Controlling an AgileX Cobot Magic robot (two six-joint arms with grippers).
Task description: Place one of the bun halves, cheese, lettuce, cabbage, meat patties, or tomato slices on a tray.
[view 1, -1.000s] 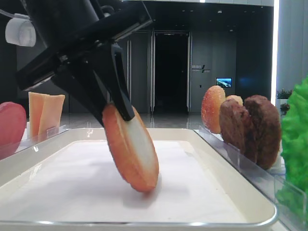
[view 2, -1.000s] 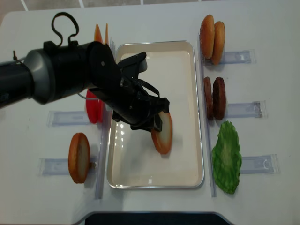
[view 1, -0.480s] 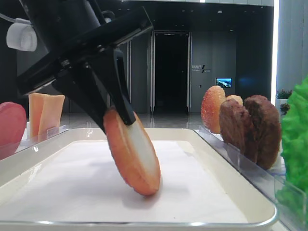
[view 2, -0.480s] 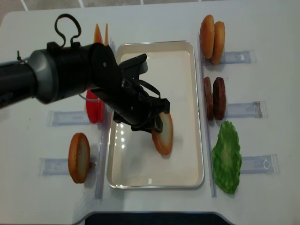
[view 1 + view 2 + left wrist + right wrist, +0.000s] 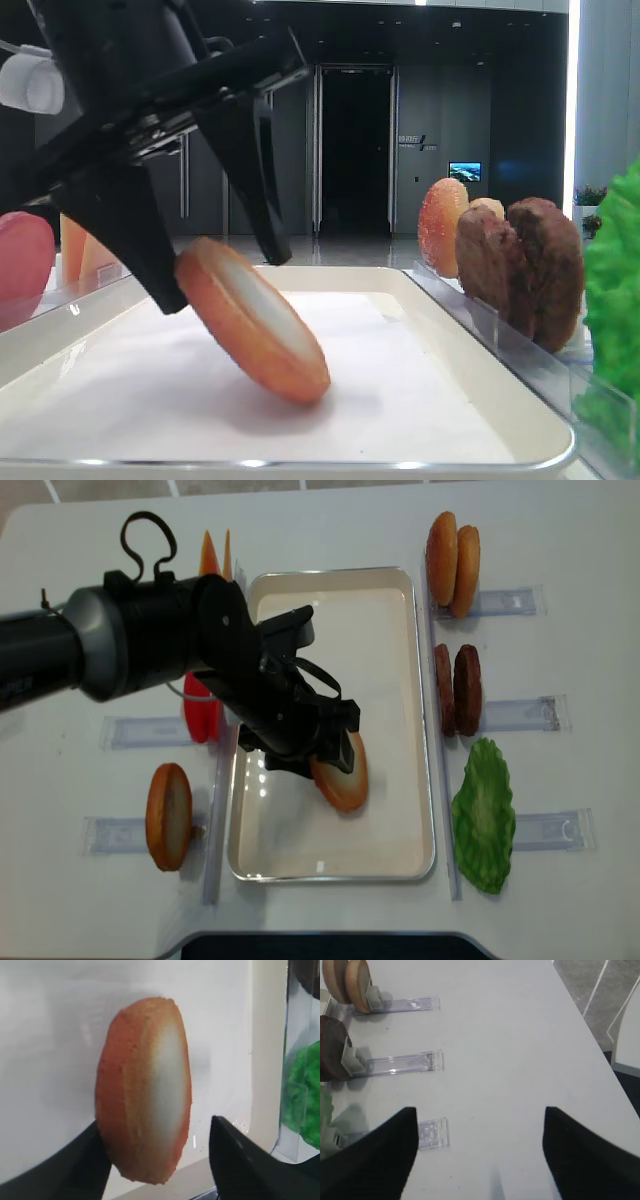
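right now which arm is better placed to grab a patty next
Right. Its gripper hangs open beside the patties, while the left gripper is over the tray around the bun.

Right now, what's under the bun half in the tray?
Bare white tray floor only. The bun half leans with its lower edge on it, between the open left pincer. The shadowed contact patch beneath is hidden.

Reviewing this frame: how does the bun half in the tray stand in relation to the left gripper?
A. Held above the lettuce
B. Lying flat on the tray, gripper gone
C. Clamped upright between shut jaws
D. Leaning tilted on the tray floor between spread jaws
D: in the low exterior view the bun half leans at a slant with its lower edge on the tray, and the left gripper has its jaws spread to either side of it.
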